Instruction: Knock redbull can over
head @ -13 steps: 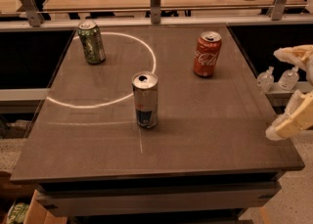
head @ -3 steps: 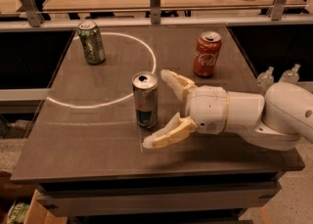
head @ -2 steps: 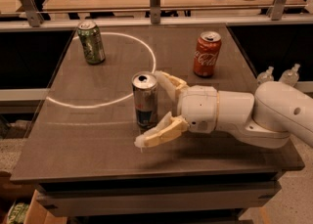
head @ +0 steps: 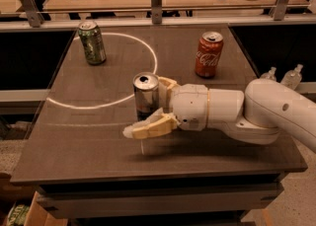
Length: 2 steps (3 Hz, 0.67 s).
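The redbull can (head: 146, 93), slim and silver-blue with a silver top, stands upright near the middle of the dark table (head: 84, 146). My gripper (head: 144, 109) reaches in from the right and is open, with the can between its fingers. One cream finger (head: 150, 128) lies in front of the can's base, its tip past the can to the left. The other finger (head: 168, 83) is behind the can on its right. I cannot tell whether the fingers touch the can.
A green can (head: 92, 42) stands at the back left inside a white painted arc (head: 153, 55). A red Coca-Cola can (head: 209, 55) stands at the back right. A metal rail (head: 157, 9) runs behind the table. Two plastic bottles (head: 289, 76) stand off the right edge.
My arm has swept in from the table's right edge and moved left. The open fingers now straddle the redbull can, which still stands upright in the same spot.
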Each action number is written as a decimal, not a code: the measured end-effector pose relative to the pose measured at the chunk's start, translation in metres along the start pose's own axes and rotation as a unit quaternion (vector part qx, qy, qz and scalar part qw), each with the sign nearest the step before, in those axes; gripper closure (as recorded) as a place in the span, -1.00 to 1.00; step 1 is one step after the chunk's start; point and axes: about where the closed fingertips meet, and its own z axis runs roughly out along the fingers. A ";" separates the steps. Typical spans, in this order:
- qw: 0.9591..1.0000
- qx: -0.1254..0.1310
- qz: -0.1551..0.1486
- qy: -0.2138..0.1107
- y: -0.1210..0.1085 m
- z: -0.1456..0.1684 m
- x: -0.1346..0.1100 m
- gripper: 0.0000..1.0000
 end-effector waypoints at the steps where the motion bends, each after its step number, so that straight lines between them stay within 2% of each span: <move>1: 1.000 -0.004 -0.004 -0.001 0.001 0.006 -0.001 -0.19; 2: 1.000 -0.005 -0.008 0.001 0.002 0.008 -0.002 0.28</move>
